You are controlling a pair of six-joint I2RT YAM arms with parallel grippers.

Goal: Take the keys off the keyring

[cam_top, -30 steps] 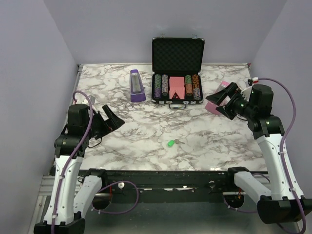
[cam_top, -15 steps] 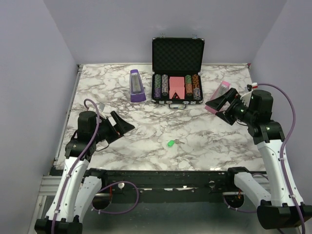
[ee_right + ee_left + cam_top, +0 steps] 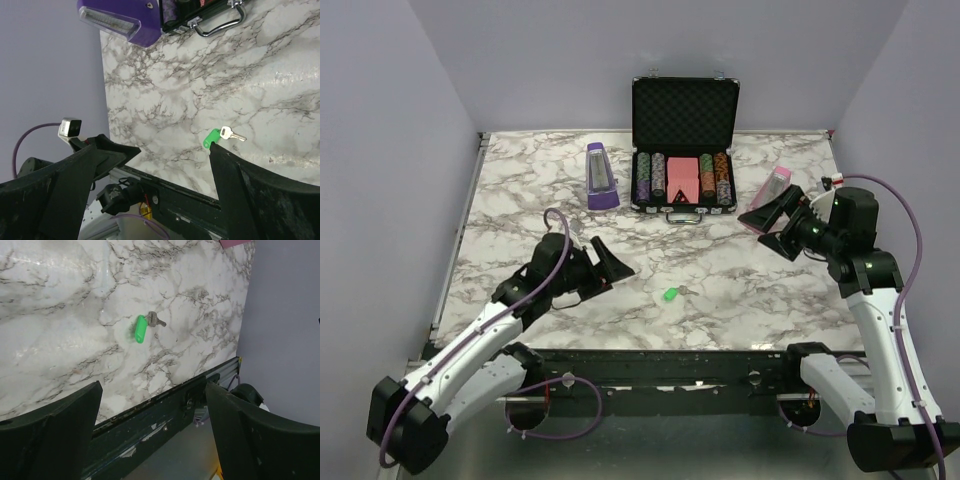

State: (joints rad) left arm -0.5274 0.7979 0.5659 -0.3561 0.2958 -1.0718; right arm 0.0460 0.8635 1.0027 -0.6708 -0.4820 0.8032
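Nothing done yet: keys (image 3: 684, 290) are on the keyring (image 3: 669, 295), flat on the table (image 3: 520, 190) near its front edge. Our left gripper (image 3: 612, 270) gapes wide nearby, holding nothing; our right gripper (image 3: 760, 228) gapes wide, well apart. Whole job remains.

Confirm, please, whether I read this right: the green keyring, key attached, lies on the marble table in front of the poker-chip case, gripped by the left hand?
Not quite: the left hand is not gripping it. The left wrist view shows the hand open and short of the keyring, which lies untouched on the table, key attached, in front of the poker-chip case.
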